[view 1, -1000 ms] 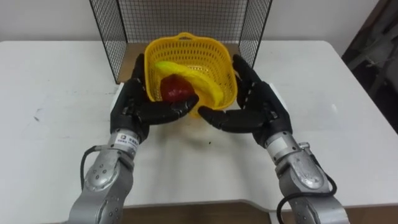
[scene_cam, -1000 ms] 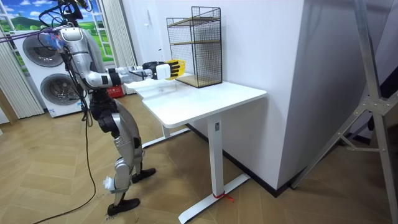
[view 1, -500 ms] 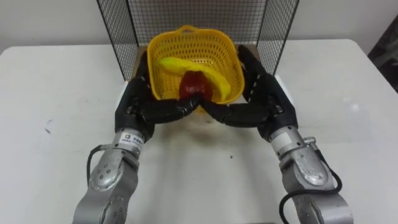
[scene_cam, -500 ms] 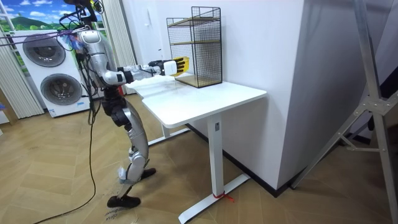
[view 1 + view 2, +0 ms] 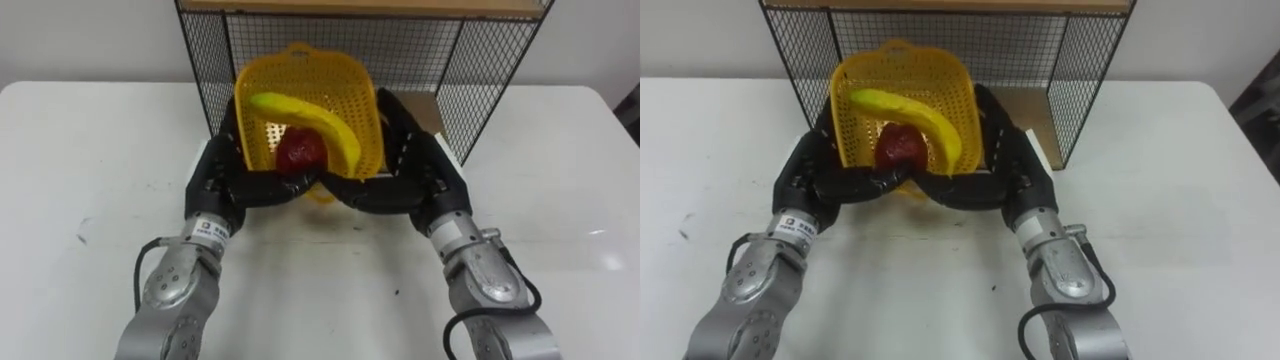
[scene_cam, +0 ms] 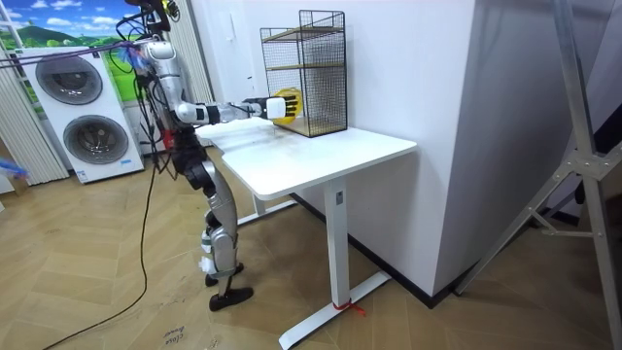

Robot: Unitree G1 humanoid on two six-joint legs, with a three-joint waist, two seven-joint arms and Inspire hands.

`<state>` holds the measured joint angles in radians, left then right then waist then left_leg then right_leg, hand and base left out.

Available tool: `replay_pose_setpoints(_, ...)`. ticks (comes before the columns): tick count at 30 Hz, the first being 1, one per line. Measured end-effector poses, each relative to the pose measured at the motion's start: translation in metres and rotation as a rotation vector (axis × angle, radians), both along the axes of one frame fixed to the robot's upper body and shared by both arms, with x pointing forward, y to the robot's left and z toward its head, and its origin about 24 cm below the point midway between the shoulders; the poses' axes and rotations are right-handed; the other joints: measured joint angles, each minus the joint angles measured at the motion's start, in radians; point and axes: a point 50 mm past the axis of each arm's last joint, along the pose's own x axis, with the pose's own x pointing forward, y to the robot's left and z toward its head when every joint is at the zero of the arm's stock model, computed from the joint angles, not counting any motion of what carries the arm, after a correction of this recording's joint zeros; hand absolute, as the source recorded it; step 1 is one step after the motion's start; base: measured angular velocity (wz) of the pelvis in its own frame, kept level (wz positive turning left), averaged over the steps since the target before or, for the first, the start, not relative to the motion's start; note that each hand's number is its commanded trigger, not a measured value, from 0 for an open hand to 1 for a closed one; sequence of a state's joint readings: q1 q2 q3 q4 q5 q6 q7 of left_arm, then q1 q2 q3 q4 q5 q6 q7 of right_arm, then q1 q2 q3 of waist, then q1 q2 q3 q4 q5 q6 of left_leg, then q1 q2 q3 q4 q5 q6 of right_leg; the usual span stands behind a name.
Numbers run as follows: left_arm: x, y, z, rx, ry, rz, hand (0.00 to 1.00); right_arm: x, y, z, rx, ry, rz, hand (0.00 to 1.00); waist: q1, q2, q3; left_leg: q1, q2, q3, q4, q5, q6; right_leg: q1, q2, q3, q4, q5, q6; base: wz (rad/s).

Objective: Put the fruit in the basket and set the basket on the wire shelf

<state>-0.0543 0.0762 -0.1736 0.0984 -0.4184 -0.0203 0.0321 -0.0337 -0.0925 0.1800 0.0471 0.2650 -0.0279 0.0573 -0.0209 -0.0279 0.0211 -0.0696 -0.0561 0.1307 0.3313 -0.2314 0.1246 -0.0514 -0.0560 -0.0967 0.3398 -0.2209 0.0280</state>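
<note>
A yellow mesh basket [image 5: 300,85] holds a yellow banana [image 5: 318,122] and a dark red fruit [image 5: 300,150]. The basket is tipped toward me and held above the white table [image 5: 90,150], at the open front of the black wire shelf [image 5: 485,90]. My left hand [image 5: 222,170] lies along its left side and my right hand [image 5: 420,170] along its right side. Both have straight fingers and thumbs reaching across the basket's near side. In the room view I stand at the table's left end with both arms stretched toward the shelf [image 6: 313,73], the basket [image 6: 280,105] just before it.
The shelf has a wooden top board [image 5: 360,6] and a brown floor board [image 5: 428,108] inside its lower bay. White table stretches to either side of the shelf. Washing machines [image 6: 92,136] stand behind me in the room view.
I have stepped closer to the table. The basket, carried between both hands, has moved forward to the shelf's lower opening and tipped more toward me.
</note>
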Motion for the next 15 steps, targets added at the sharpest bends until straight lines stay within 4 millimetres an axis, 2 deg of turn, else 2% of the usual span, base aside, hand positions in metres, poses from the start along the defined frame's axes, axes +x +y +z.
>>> replay_pose_setpoints(3,0.0,0.0002,-0.0002,0.0,0.002,0.001,0.0,0.0,0.0006,-0.0004,0.003,0.004,-0.001,0.0,-0.001,0.005,0.0004,0.012,0.001,0.008,-0.014,0.0,0.0,0.006,0.004,0.012,-0.013,0.005,0.003,-0.12)
replay_pose_setpoints(15,0.0099,0.0007,-0.0083,0.016,0.062,-0.003,0.0,0.0065,-0.0027,-0.0004,0.032,0.03,-0.019,0.0,-0.004,0.015,0.0009,0.033,0.006,0.004,-0.032,0.001,-0.002,0.04,0.007,0.005,-0.053,0.021,0.0,0.0)
